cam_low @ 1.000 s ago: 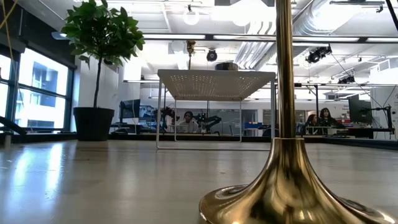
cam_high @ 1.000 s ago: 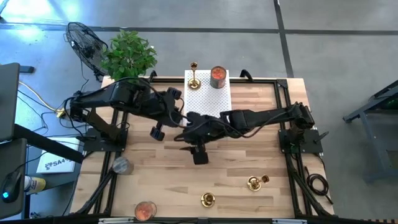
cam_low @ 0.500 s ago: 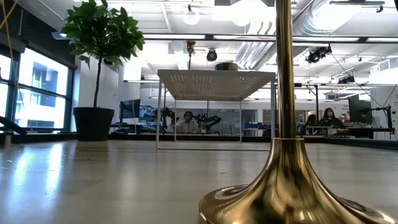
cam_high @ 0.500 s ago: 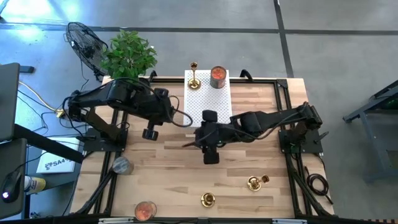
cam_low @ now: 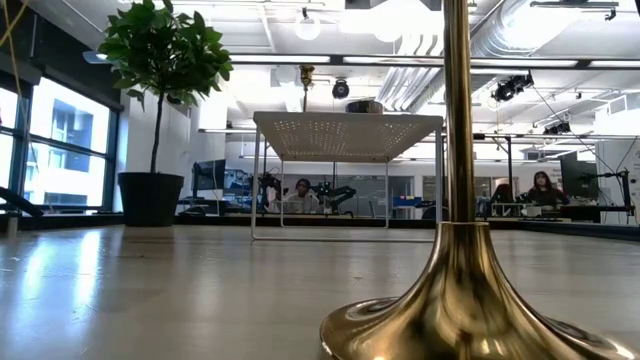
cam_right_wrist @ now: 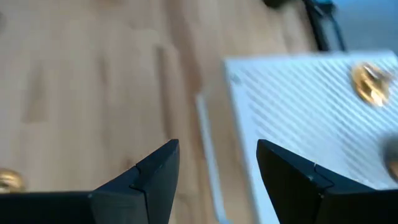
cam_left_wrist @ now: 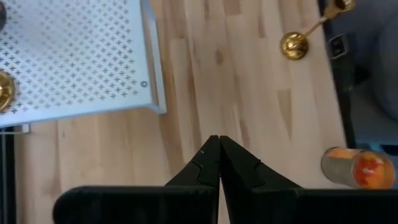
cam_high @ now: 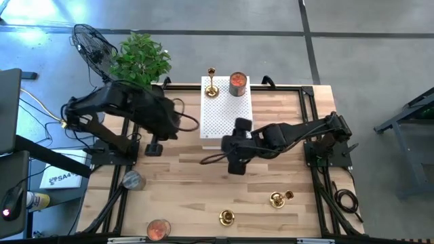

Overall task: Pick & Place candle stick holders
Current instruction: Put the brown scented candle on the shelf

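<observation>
A white perforated platform (cam_high: 226, 108) of thin metal, dotted with rows of small holes and standing on slim legs, is sitting at the far middle of the pale, wood-planked counter (cam_high: 183, 183). One shiny gold-brass candle stick holder (cam_high: 211, 83) is standing upright on the platform's far left corner, with an orange-topped can (cam_high: 237, 84) just beside it on the same platform. The other two holders are standing well apart from the platform at the counter's near side: the middle holder (cam_high: 226, 217) is standing upright near the front edge, its flared round base filling the low view, and the other holder (cam_high: 279, 198) is also standing upright to the right of it. The left gripper (cam_high: 154, 147) is hovering to the left of the platform with its dark pointed jaws pressed together and holding nothing. The right gripper (cam_high: 236, 163) is hanging just in front of the platform's near edge, its blunt black jaws spread apart and empty. A second orange-topped can (cam_high: 158, 229) and a grey jar (cam_high: 132, 180) are sitting toward the counter's near left corner. No readable writing is showing on the task's things.
</observation>
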`<act>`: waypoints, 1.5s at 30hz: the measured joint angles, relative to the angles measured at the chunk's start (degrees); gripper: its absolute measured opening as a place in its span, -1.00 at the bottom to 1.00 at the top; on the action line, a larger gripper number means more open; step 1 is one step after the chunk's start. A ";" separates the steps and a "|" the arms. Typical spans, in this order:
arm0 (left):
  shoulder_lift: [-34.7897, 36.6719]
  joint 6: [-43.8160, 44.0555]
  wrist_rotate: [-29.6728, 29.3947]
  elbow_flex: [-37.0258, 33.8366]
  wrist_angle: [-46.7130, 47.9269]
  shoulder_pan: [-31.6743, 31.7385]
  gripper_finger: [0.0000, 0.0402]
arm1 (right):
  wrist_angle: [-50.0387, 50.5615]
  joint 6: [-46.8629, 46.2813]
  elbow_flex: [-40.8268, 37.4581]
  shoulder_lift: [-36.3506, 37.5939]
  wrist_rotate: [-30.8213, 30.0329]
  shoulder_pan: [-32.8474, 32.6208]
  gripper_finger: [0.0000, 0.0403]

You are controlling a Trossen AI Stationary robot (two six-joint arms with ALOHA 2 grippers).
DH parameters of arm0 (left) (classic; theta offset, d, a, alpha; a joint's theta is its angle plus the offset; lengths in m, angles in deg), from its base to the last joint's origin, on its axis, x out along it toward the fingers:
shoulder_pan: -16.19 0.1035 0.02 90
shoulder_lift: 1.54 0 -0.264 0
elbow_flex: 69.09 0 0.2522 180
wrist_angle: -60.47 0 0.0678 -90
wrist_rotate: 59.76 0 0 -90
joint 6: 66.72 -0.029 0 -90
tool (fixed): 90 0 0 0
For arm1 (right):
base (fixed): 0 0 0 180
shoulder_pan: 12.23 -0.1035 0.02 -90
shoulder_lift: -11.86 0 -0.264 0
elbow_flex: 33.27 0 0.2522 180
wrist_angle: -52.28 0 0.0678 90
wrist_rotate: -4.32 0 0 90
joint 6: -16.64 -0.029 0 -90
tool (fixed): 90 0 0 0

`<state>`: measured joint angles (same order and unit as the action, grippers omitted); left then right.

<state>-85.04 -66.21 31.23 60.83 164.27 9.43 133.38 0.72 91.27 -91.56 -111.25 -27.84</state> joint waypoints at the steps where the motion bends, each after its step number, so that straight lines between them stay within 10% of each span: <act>1: 0.84 0.03 -0.12 0.00 -0.04 0.00 -1.00 | 2.22 -1.61 0.00 0.00 -1.37 0.01 0.04; 21: 17.18 11.87 -3.32 -0.74 -0.13 0.00 -1.00 | 7.60 -5.58 -0.04 0.00 2.00 0.08 0.04; 32: 23.55 16.52 -6.14 -18.56 0.00 0.00 -0.97 | 7.32 -5.50 -0.04 0.00 1.95 0.08 0.04; 45: 24.04 26.71 -20.29 -29.57 -0.04 0.00 -0.02 | 5.63 -5.50 -0.04 -0.02 1.95 0.10 0.04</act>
<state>-61.00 -39.49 10.94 31.25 164.22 9.43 139.01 -4.77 91.23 -91.58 -109.30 -27.74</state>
